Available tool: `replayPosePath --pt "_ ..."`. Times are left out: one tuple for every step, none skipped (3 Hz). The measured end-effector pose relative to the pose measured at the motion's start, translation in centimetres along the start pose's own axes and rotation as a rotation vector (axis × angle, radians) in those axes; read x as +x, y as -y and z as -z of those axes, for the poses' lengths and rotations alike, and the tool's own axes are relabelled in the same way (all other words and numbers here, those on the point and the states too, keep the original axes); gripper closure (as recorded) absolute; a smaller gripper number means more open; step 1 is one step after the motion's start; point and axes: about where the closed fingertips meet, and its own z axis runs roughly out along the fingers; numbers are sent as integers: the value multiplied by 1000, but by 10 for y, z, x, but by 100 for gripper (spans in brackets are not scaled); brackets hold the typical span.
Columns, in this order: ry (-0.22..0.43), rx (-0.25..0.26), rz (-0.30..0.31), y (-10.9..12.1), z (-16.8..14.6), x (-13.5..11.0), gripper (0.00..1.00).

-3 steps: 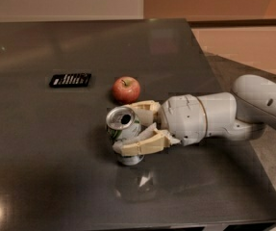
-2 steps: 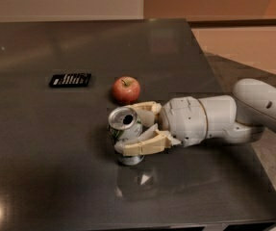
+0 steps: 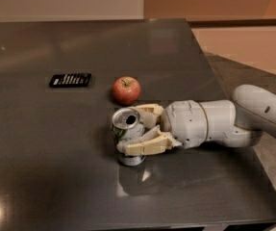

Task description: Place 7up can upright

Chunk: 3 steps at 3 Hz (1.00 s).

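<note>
The 7up can (image 3: 127, 124) stands on the dark table (image 3: 56, 153), near its right front part. Its silver top with the open mouth faces up and slightly toward the camera, and its base rests on the table. My gripper (image 3: 130, 129) reaches in from the right on the white arm (image 3: 214, 124). Its beige fingers (image 3: 144, 146) are open around the can, one on the far side and one on the near side.
A red apple (image 3: 126, 90) sits just behind the can and close to the far finger. A flat black rectangular device (image 3: 70, 80) lies further left. The table's right edge runs beside the arm, with the floor beyond it.
</note>
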Motion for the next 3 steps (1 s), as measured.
replayPosePath --pt "16 -6 -12 3 1 3 13" --pt "13 -9 -12 4 2 7 0" --pt "13 -9 -12 4 2 7 0"
